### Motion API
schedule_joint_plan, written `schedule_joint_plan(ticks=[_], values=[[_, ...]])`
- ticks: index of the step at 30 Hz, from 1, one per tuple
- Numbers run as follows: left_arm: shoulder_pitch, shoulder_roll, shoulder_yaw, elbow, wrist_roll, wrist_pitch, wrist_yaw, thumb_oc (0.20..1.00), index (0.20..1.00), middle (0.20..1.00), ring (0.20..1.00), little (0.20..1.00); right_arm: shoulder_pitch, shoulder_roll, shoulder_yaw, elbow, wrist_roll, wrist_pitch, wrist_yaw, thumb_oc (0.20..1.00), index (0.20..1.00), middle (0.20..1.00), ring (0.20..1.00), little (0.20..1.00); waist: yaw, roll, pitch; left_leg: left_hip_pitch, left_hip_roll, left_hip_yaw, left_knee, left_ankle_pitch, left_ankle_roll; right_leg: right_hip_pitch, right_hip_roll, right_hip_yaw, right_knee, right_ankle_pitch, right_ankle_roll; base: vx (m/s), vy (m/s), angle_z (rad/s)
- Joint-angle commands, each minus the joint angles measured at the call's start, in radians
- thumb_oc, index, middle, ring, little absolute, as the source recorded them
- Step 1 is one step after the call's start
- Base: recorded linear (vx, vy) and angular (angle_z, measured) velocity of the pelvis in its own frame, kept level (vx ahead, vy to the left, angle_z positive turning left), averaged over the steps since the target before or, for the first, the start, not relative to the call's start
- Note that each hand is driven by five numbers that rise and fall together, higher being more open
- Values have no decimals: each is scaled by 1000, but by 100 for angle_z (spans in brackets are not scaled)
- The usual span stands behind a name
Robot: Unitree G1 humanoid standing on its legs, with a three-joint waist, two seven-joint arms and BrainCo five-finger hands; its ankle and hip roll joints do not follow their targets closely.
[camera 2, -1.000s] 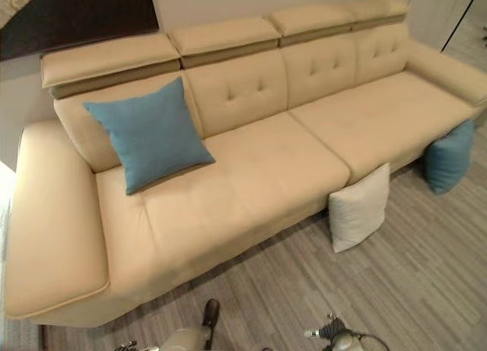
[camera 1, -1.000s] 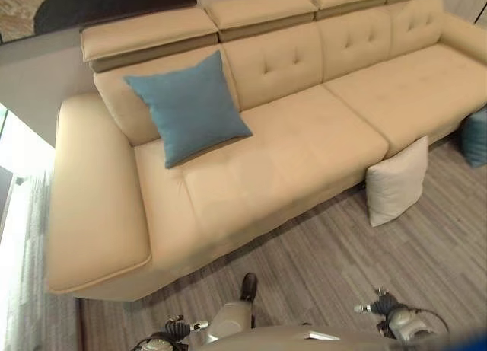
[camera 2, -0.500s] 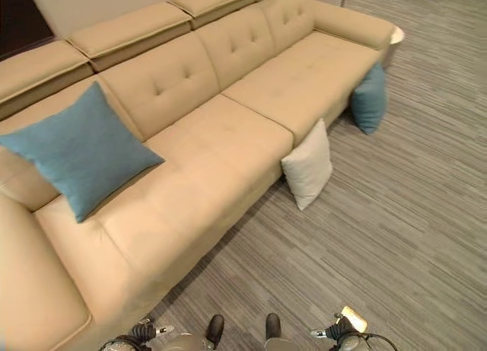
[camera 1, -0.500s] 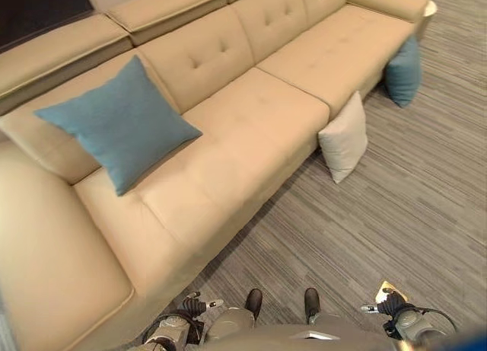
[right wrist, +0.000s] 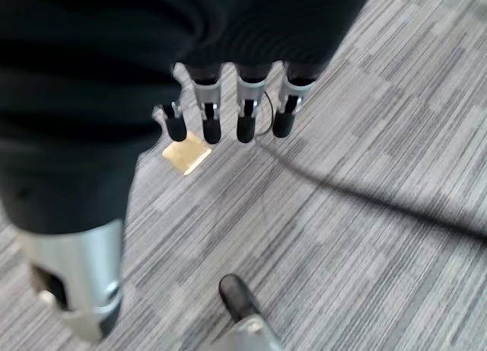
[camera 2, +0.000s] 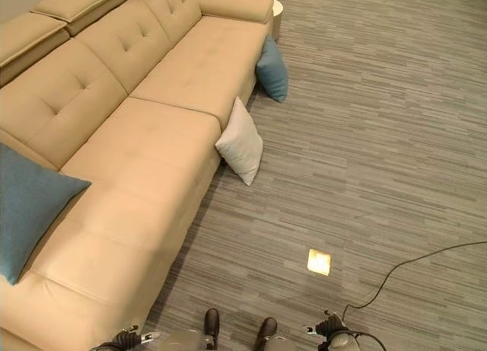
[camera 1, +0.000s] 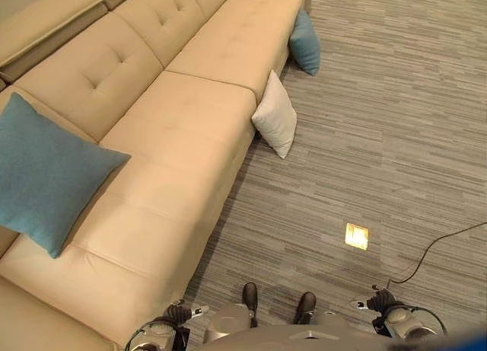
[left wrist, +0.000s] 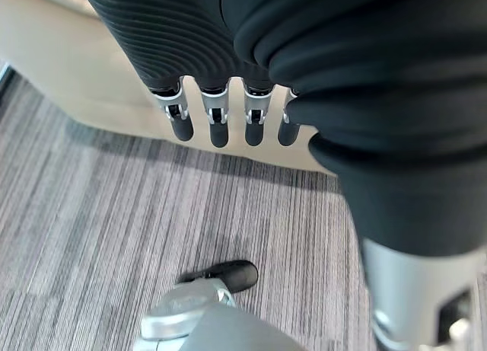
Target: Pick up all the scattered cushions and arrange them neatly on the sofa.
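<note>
A: Left eye view: white cushion [camera 1: 275, 113] on the floor [camera 1: 380, 138], leaning on the sofa [camera 1: 190, 115] front. Blue floor cushion [camera 1: 305, 41] further along, also against the sofa front.
B: Anything on the seat?
A: One blue seat cushion [camera 1: 46, 172], propped on the backrest at the near end.
B: Hands?
A: Left hand [left wrist: 221, 111] hangs over the floor by the sofa base, fingers straight, holding nothing. Right hand [right wrist: 228, 111] same, above a small yellow floor plate [right wrist: 186, 153].
</note>
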Motion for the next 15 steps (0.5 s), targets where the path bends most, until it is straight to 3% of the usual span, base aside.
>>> schedule_joint_plan(ticks=[1, 3, 5, 7, 9, 11, 13, 15], values=[[-55, -18, -24, -22, -4, -13, -4, 1000, 1000, 1000, 1000, 1000, -11, -52, -9, -10, 44, -13, -34, 1000, 1000, 1000, 1000, 1000, 11, -27, 37, -62, -13, -103, 261, -100, -31, 57, -8, 62, -96, 64, 44, 72, -194, 31], [-60, -21, -35, -36, -12, -13, -3, 1000, 1000, 1000, 1000, 1000, -13, -56, -10, -4, 50, -11, -42, 1000, 1000, 1000, 1000, 1000, 24, -32, 55, -119, -21, -133, 385, -73, -31, 75, 1, 68, -107, 60, 30, 104, -157, 26], [-59, -21, -46, -35, -14, -13, 2, 1000, 1000, 1000, 1000, 1000, -10, -56, -7, 3, 50, -6, -42, 1000, 1000, 1000, 1000, 1000, 36, -37, 58, -166, -63, -172, 408, -75, -22, 87, 7, 79, -118, 52, 28, 172, -81, -14], [-52, -25, -44, -32, -17, -15, 2, 1000, 1000, 1000, 1000, 1000, -7, -55, -3, 7, 49, -7, -41, 1000, 1000, 1000, 1000, 1000, 52, -41, 49, -188, -100, -195, 345, -92, -14, 111, 19, 97, -134, 43, 35, 254, -46, -34], [-48, -25, -41, -25, -7, -13, 0, 1000, 1000, 1000, 1000, 1000, -9, -58, 0, 6, 45, -5, -43, 1000, 1000, 1000, 1000, 1000, 66, -42, 38, -219, -113, -184, 274, -50, -18, 139, 39, 107, -156, 30, 42, 315, -16, -36], [-37, -17, -31, -21, -13, -20, 1, 1000, 1000, 1000, 1000, 1000, -9, -49, 14, 7, 40, -4, -47, 1000, 1000, 1000, 1000, 1000, 115, -28, 33, -285, -128, -194, 128, 90, -39, 198, 92, 157, -173, -2, 40, 427, 36, -32], [-33, -14, -27, -20, -17, -20, 2, 1000, 1000, 1000, 1000, 1000, -7, -45, 18, 9, 36, -2, -46, 1000, 1000, 1000, 1000, 1000, 127, -29, 32, -295, -130, -200, 118, 106, -39, 211, 99, 176, -170, -12, 39, 298, 46, -112], [-9, -6, -3, 2, -5, -14, 2, 1000, 1000, 1000, 1000, 1000, 1, -33, 27, 15, 13, 0, -36, 1000, 1000, 1000, 1000, 1000, 140, -51, 3, -261, -129, -223, 104, 87, -12, 239, 94, 193, -150, -41, 48, 387, 99, -103]])
